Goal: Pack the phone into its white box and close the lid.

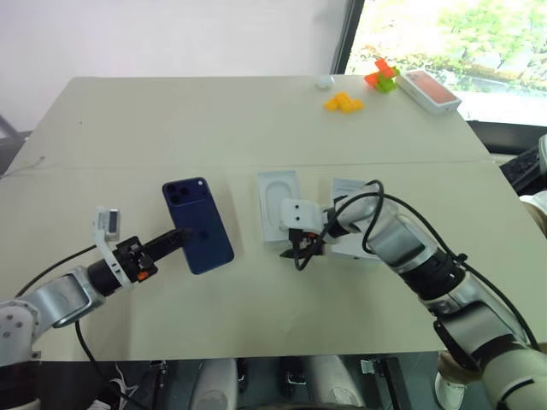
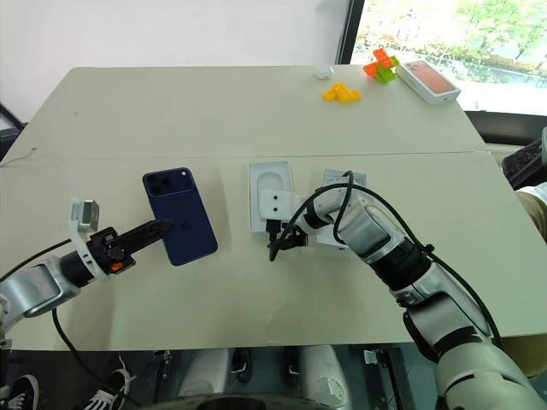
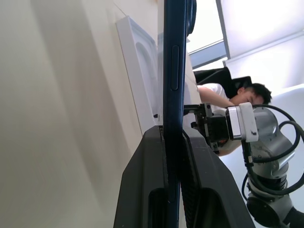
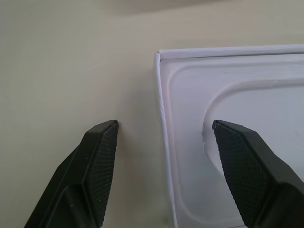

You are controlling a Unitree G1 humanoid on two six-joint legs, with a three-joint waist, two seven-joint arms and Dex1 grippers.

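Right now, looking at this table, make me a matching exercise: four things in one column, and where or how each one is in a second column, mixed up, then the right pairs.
Things:
1. phone
2. thin white tray
3. yellow blocks
4. box with a red-orange top

Places or states:
A. at the far right corner of the table, by the window
B. clamped by its left edge in the left end effector
C. its near edge between the open fingers of the right end effector
D. loose on the far side of the table, next to the orange and green blocks

Pairs: 1-B, 2-C, 3-D, 4-A
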